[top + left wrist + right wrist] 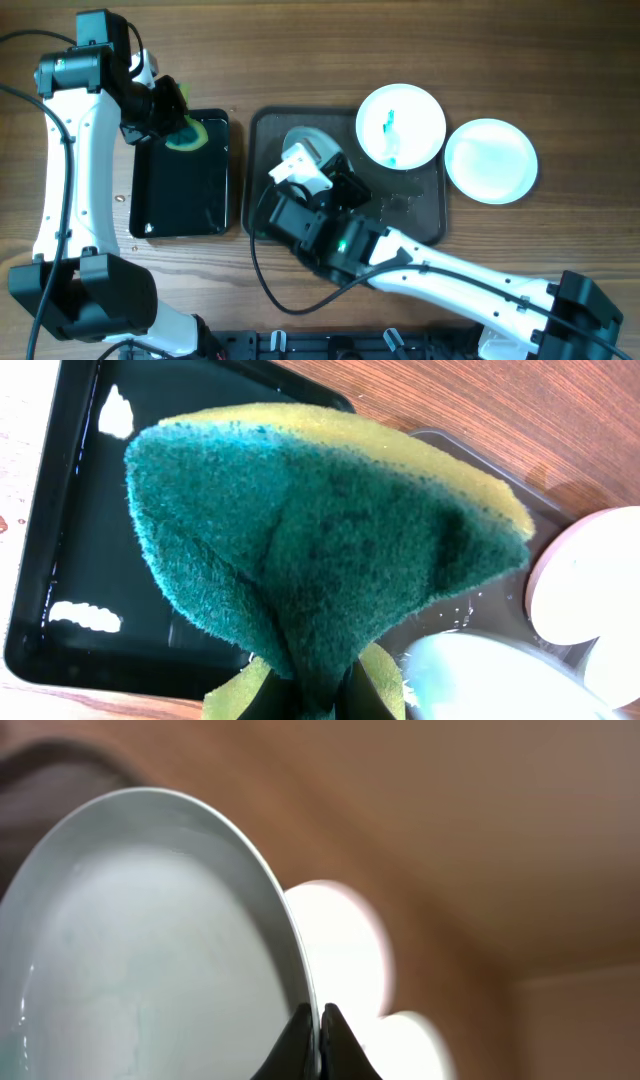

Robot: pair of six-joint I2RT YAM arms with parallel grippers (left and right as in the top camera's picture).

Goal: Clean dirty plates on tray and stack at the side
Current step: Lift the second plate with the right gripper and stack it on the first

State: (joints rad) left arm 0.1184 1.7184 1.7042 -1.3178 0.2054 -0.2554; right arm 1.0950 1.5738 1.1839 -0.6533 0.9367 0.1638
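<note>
My right gripper [318,162] is shut on the rim of a white plate [308,140] and holds it tilted on edge over the left part of the large dark grey tray [410,215]. In the right wrist view the jaws [320,1020] pinch that plate [150,950], which shows faint pale streaks. A second plate [400,125] with teal smears lies at the tray's far right corner. A third plate [490,160] lies on the table right of the tray. My left gripper [175,125] is shut on a green and yellow sponge [320,530] above the small black tray.
The glossy black tray [180,185] lies left of the large tray and holds wet patches [85,618]. The right arm crosses the table's front from the lower right. Cables run at the left and front edges.
</note>
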